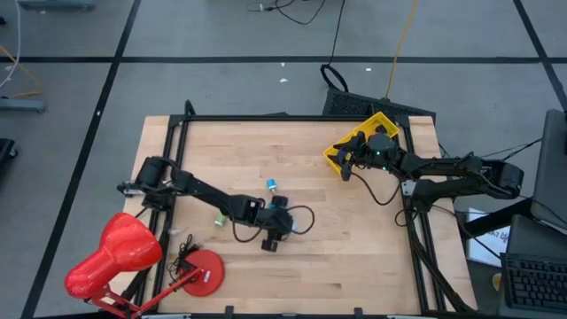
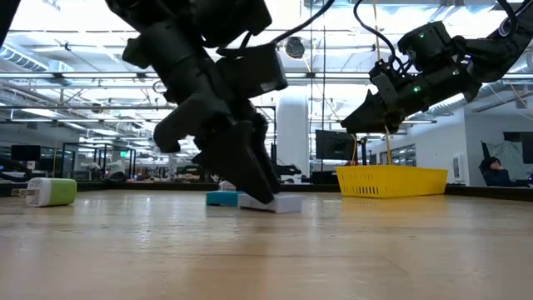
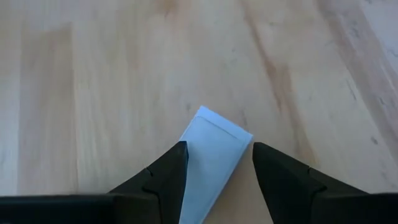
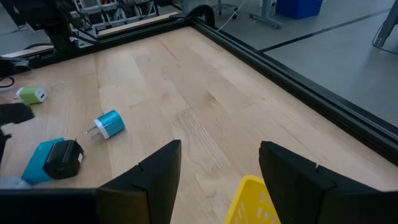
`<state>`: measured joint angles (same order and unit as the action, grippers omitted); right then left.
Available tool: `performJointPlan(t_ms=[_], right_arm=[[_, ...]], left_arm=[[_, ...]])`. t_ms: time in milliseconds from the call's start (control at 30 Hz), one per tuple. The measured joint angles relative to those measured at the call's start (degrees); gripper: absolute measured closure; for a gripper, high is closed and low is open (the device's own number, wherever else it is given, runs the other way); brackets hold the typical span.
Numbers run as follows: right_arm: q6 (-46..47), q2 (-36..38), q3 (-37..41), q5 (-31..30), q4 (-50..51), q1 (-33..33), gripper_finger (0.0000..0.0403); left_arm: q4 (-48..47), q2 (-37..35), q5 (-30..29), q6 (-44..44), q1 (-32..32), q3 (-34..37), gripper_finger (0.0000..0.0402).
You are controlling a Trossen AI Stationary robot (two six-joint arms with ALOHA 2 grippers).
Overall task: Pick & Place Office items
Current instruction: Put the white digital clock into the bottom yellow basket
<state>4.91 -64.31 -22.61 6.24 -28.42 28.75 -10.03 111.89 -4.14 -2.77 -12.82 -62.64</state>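
- Left gripper: low over the middle of the wooden table, fingers spread apart on either side of a white flat piece. In the low view the fingertips reach down to the tabletop at this piece; whether they touch it cannot be told.
- White flat piece: lying flat on the table, pale rectangular shape, one end between the left gripper's fingers, the other end jutting out past them. In the low view it sits just beside a teal piece.
- Right gripper: raised above the near edge of the yellow tray at the table's far right corner; fingers parted, nothing between them.
- Yellow tray: slotted plastic basket, standing on the table near its back rail; contents not visible.
- Blue round plug: lying on its side on open table, prongs pointing sideways; in the high view just beyond the left gripper.
- Green-and-white plug: on the table, apart from the others, toward the left arm's base; also seen in the high view.
- Black piece: resting beside a teal flat piece in the right wrist view.
- Red desk lamp: at the table's near left corner, round base on the table's edge.
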Motion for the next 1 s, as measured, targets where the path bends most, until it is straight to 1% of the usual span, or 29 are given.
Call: performJointPlan(t_ms=[100, 200, 367, 467, 533, 633, 767, 833, 933, 1000], right_arm=[[0.0, 0.0, 0.0, 0.01, 0.02, 0.0, 0.0196], [0.0, 0.0, 0.0, 0.02, 0.02, 0.0, 0.0197], [0.0, 0.0, 0.0, 0.02, 0.0, 0.0, 0.0198], [0.0, 0.01, 0.0, 0.02, 0.0, 0.0, 0.0196], [0.0, 0.0, 0.0, 0.02, 0.0, 0.0, 0.0195], [0.0, 0.02, 0.0, 0.02, 0.03, -0.02, 0.0197], [0.0, 0.0, 0.0, 0.03, -0.04, -0.02, 0.0199], [0.0, 0.0, 0.0, 0.04, -0.04, -0.02, 0.0198], [0.0, 0.0, 0.0, 0.04, -0.02, -0.02, 0.0196], [0.0, 0.0, 0.0, 0.04, -0.01, -0.02, 0.0196]], left_arm=[[-2.35, -0.05, 2.29, 5.54, 0.47, 0.03, 0.0215], [-3.16, -0.1, 4.61, 8.08, 0.57, 0.01, 0.0215], [-2.88, -0.5, 4.86, 14.57, 0.61, 0.15, 0.0215], [-2.79, -1.43, 5.53, 12.95, 0.58, 0.32, 0.0215], [-3.2, -2.35, 4.94, 11.07, 0.05, 0.34, 0.0214], [-3.15, -2.61, 2.3, 11.3, -0.52, 0.36, 0.02], [-3.58, -2.83, -1.86, 11.39, -0.81, 0.07, 0.0168], [-3.2, -2.77, -4.69, 8.57, -0.81, 0.05, 0.0151], [-2.55, -2.72, -10.52, 2.7, -1.24, 0.08, 0.013], [-2.01, -2.71, -12.44, -2.16, -1.35, 0.19, 0.0119]])
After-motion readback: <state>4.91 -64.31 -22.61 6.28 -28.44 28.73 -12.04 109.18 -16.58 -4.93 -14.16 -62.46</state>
